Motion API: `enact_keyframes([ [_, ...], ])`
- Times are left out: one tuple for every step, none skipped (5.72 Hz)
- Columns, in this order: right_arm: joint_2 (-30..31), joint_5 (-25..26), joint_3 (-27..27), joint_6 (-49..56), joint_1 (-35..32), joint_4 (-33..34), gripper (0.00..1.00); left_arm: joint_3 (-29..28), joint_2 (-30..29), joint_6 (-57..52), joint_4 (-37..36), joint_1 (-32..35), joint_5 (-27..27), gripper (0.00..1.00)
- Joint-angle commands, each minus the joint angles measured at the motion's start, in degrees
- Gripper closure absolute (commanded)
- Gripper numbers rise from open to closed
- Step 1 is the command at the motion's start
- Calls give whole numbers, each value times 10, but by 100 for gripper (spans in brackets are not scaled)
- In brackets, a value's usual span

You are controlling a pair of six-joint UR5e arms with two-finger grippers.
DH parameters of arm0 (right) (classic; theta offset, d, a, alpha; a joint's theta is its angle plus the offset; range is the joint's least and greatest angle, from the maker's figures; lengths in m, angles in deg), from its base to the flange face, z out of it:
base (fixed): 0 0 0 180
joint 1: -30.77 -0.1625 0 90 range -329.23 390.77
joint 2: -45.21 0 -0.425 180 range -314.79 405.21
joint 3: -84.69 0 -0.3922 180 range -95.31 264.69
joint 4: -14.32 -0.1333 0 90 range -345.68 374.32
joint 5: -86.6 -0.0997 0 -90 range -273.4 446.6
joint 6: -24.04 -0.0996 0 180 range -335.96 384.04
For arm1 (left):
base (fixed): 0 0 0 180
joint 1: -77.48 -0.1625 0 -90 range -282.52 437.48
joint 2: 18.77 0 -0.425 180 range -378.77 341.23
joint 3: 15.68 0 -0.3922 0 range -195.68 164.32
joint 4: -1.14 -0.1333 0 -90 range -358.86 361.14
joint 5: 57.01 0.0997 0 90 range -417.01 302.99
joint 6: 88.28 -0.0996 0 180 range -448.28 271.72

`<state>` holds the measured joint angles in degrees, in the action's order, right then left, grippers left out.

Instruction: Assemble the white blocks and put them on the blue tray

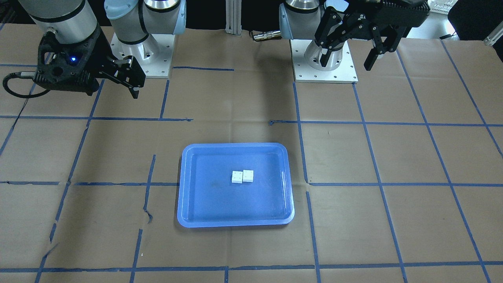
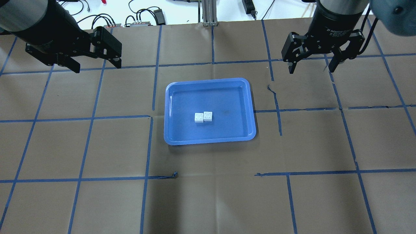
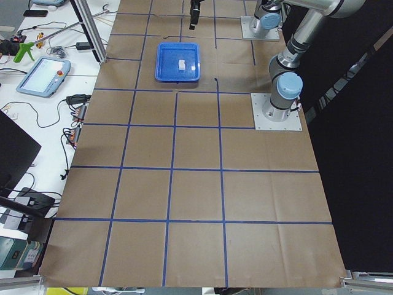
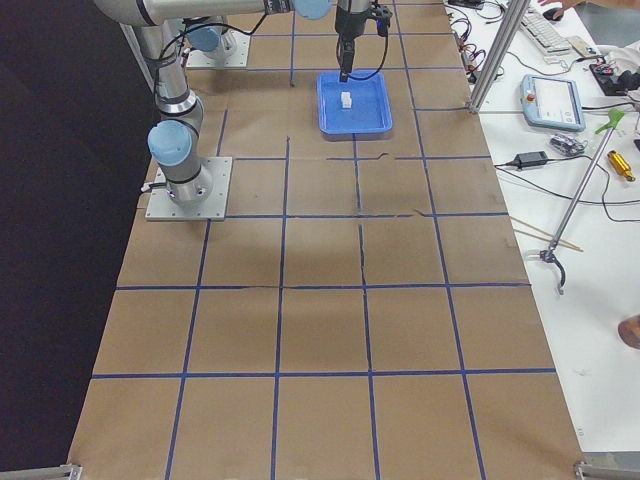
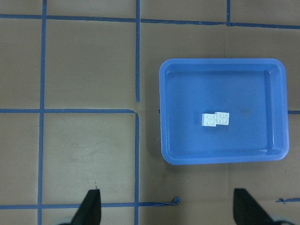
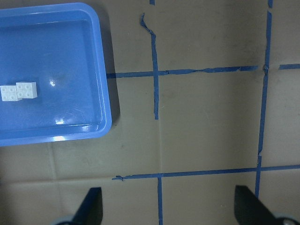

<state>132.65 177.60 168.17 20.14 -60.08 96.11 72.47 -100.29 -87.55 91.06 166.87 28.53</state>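
Note:
Two white blocks (image 2: 199,117) (image 2: 208,116) lie side by side and touching, studs up, near the middle of the blue tray (image 2: 208,81). They also show in the front view (image 1: 237,177) (image 1: 248,175), the left wrist view (image 5: 209,120) and the right wrist view (image 6: 26,90). My left gripper (image 2: 97,66) is open and empty, raised over the table well to the tray's far left. My right gripper (image 2: 311,70) is open and empty, raised to the tray's far right. Neither touches the tray (image 1: 235,146).
The table is covered in brown paper with a grid of blue tape lines (image 2: 151,117). The two arm bases (image 1: 325,59) (image 1: 143,55) stand at the robot's edge. Cables and adapters (image 2: 143,19) lie beyond the far edge. Torn tape curls at one spot (image 2: 271,88).

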Motion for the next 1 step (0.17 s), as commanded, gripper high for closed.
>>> enact_keyframes([
  [1,0,1,-8,0,-2,0,1,-1,1,-2,1,0,1],
])
